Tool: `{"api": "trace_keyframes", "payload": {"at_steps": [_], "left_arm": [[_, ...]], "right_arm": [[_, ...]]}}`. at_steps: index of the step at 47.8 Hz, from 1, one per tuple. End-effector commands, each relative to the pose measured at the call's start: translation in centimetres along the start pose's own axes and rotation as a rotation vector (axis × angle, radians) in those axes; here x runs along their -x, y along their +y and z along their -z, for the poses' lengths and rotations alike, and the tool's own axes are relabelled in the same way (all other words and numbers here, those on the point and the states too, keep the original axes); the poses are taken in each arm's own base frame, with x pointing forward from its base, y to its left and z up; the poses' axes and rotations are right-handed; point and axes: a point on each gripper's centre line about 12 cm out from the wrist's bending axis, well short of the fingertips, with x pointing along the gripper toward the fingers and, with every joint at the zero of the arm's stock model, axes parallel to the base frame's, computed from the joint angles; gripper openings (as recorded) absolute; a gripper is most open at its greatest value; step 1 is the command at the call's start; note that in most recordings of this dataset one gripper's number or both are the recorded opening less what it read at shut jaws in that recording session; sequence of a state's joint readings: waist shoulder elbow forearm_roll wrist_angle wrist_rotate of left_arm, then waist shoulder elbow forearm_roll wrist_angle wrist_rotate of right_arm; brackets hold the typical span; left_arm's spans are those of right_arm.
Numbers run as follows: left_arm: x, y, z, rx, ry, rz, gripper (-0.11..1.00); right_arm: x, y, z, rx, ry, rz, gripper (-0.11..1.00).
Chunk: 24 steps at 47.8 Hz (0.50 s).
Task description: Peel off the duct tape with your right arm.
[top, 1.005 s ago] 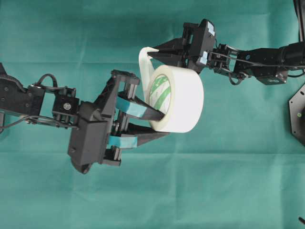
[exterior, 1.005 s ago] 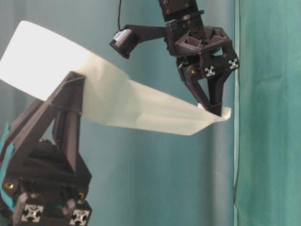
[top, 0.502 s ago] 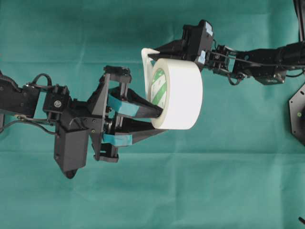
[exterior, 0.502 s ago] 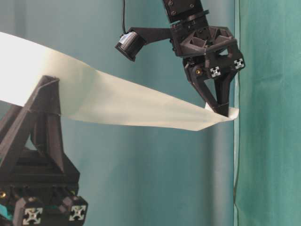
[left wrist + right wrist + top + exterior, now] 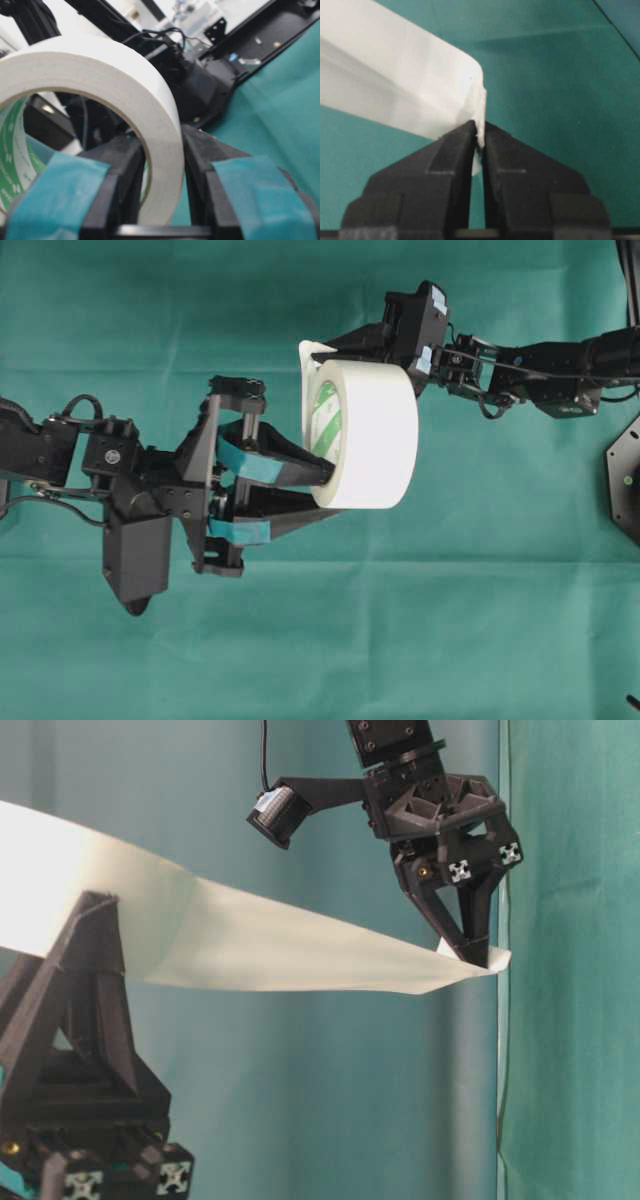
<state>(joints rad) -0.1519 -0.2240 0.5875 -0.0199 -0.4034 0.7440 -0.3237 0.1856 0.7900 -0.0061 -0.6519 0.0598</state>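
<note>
The duct tape [image 5: 372, 435] is a wide white roll held in the air, its green-striped core facing left. My left gripper [image 5: 333, 492], with teal-covered fingers, is shut on the roll's wall, one finger inside the core and one outside [image 5: 162, 165]. A loose white strip [image 5: 300, 945] runs from the roll to my right gripper [image 5: 478, 956], whose plain black tips are shut on the strip's end [image 5: 479, 132]. From overhead the right gripper [image 5: 320, 348] sits just behind the roll's upper left edge.
Green cloth [image 5: 480, 620] covers the table under both arms. A black hexagonal mount [image 5: 625, 475] sits at the right edge. In the table-level view a green backdrop seam [image 5: 500, 1050] runs vertically just right of the right gripper.
The left arm has rolled its wrist and barely shifted the roll, which now looks more edge-on. The peeled strip has grown longer and flatter. The right gripper barely shifted.
</note>
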Motion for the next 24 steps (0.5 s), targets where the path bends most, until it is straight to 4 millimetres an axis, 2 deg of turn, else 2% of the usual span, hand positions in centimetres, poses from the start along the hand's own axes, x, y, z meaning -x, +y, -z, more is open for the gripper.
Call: {"api": "trace_keyframes", "payload": {"at_steps": [1, 12, 24], "left_arm": [[1.1, 2.3, -3.1, -0.039, -0.101, -0.079, 0.20], [1.0, 2.8, -2.5, -0.121, -0.087, -0.102, 0.20], [1.3, 3.6, -1.9, -0.132, -0.069, -0.124, 0.20]], "right_arm": [[0.1, -1.6, 0.0, -0.019, 0.010, 0.042, -0.09], [0.1, -1.6, 0.0, -0.019, 0.010, 0.042, -0.09], [0.1, -1.6, 0.0, -0.019, 0.011, 0.042, -0.09]]}}
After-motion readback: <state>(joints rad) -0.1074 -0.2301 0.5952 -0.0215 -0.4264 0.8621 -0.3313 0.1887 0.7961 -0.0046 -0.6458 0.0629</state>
